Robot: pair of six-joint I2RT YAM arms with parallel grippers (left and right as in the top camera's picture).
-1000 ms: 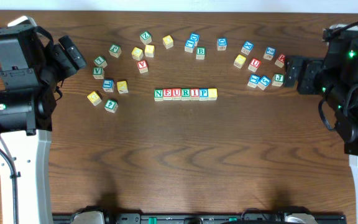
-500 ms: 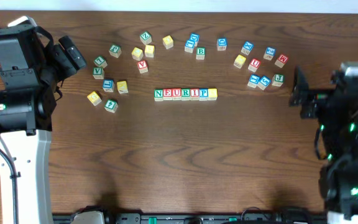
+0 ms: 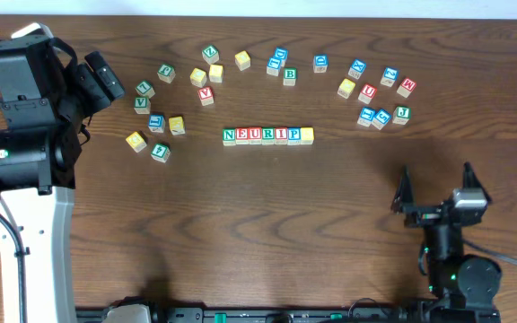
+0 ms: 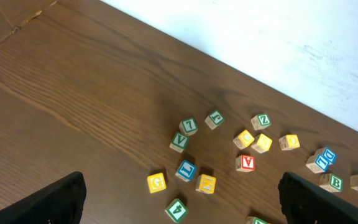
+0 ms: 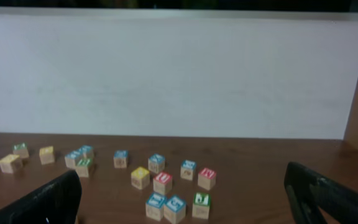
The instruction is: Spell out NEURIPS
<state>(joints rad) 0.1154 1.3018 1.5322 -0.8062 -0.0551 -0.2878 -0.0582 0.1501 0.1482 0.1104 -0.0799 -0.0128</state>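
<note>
Seven small wooden cubes stand side by side in a row (image 3: 268, 135) at the middle of the table. They read N (image 3: 230, 136), E, U (image 3: 256, 135), R, I, P, and end with a plain yellow face (image 3: 306, 135). Neither gripper touches the row. My left gripper (image 3: 103, 79) hovers open at the far left, above and left of the row; the left wrist view shows its jaws (image 4: 180, 186) wide apart with nothing held. Near the front right of the table my right gripper (image 3: 436, 184) is open and empty, its fingers (image 5: 180, 180) spread wide.
Loose lettered cubes lie in an arc behind the row: a left group (image 3: 155, 123) with V, G and 4 (image 4: 176, 210), a middle group (image 3: 281, 65) with B, and a right group (image 3: 375, 100) with a red U (image 5: 162, 180) and J. A white wall stands behind the table.
My right arm has pulled back from beside the right group of cubes to the table's front right. The left arm and all cubes have stayed still.
</note>
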